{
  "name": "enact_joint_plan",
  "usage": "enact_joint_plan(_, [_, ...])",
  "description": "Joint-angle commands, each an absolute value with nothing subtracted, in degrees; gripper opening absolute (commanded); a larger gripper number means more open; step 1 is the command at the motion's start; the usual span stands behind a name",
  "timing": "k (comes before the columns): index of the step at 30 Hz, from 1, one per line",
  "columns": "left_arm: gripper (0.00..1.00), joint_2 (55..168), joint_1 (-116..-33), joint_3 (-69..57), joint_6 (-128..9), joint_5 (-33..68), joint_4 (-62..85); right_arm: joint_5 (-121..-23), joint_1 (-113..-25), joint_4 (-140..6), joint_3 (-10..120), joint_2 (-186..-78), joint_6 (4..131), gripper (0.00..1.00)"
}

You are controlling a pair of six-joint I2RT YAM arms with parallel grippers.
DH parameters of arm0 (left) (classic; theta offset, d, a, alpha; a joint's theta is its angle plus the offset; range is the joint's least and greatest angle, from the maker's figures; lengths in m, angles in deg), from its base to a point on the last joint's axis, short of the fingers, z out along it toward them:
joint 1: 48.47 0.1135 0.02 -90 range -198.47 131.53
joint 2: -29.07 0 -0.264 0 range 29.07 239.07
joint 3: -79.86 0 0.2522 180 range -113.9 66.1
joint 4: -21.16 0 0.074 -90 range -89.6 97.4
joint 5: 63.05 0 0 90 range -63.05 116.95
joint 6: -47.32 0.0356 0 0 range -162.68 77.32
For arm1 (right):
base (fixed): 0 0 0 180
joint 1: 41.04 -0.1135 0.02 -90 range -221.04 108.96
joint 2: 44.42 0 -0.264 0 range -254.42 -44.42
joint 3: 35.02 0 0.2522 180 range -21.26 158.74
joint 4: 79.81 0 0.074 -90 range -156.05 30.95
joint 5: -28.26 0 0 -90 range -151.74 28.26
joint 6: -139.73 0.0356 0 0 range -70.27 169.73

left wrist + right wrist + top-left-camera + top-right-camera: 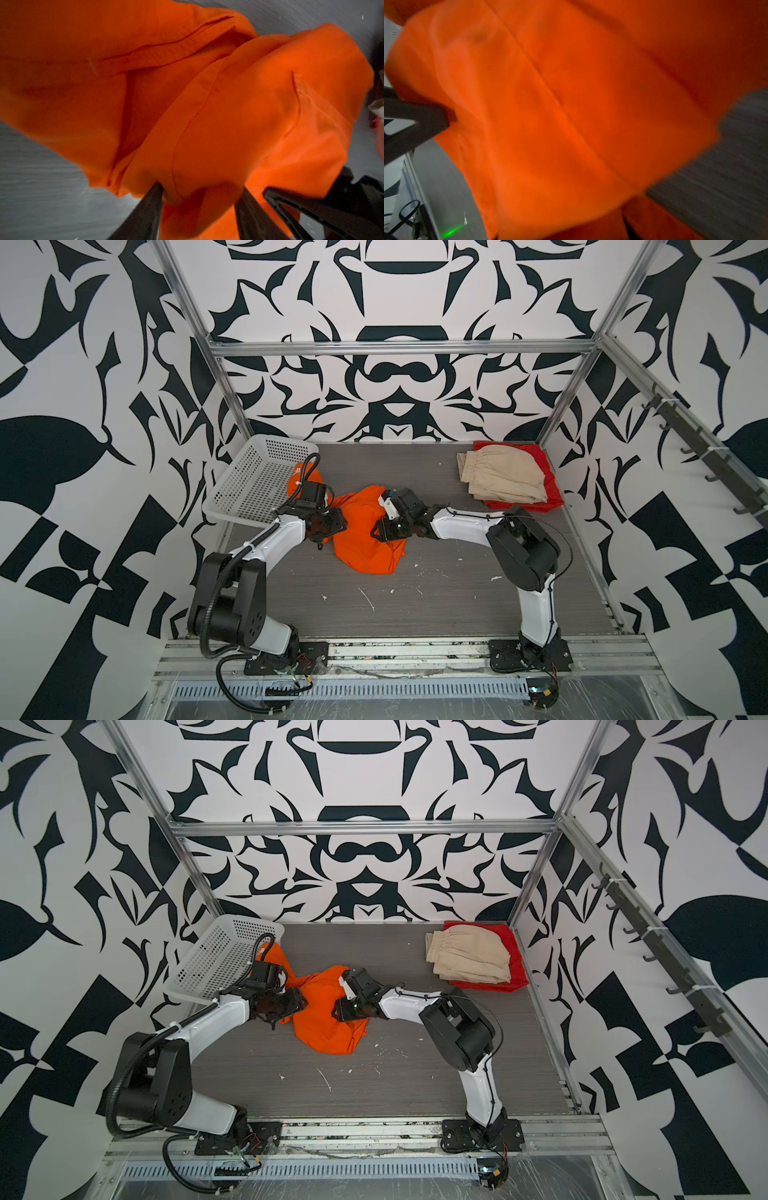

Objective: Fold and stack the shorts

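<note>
The orange shorts (365, 539) (328, 1023) lie crumpled at mid-table, one end reaching to the basket. My left gripper (332, 531) (200, 199) comes in from the left; its two black fingers (151, 207) are still open, closing on the orange fabric (207, 124) between them. My right gripper (380, 531) (340, 1011) sits on the same shorts from the right, close to the left one. In the right wrist view the orange cloth (571, 124) covers its jaws. The beige shorts (503, 475) lie folded on the red shorts (546, 493) at the back right.
A white perforated basket (249, 485) stands tilted at the back left, against the left arm's cable. Metal frame posts and patterned walls close in the grey table (436, 593) on three sides. A metal rail (415, 655) runs along the front.
</note>
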State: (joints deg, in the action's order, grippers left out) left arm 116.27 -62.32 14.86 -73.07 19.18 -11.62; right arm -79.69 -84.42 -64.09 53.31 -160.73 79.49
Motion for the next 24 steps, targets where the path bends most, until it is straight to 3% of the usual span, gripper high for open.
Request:
enact_joint_plan(1, [0.31, 119.11, -62.36, 11.42, -72.27, 14.81, -7.34, -79.50, -84.29, -65.63, 57.80, -158.20, 76.13, 0.11])
enact_joint_plan(3, [0.16, 119.17, -62.70, 8.75, -71.51, 13.44, -8.11, -78.62, -83.96, -63.25, 59.32, -155.79, 73.88, 0.01])
enact_joint_plan(7, [0.02, 116.40, -65.09, 1.32, -68.76, 11.94, -12.36, -75.45, -82.44, -56.87, 61.79, -148.23, 68.85, 0.00])
enact_joint_plan(17, [0.00, 111.83, -73.97, -21.03, -65.66, 11.80, -17.99, -67.29, -79.24, -37.67, 75.17, -129.29, 53.06, 0.00])
enact_joint_plan(24, [0.06, 111.86, -74.42, -12.36, -67.29, 12.42, -17.12, -72.97, -80.14, -32.89, 68.38, -126.56, 55.57, 0.00])
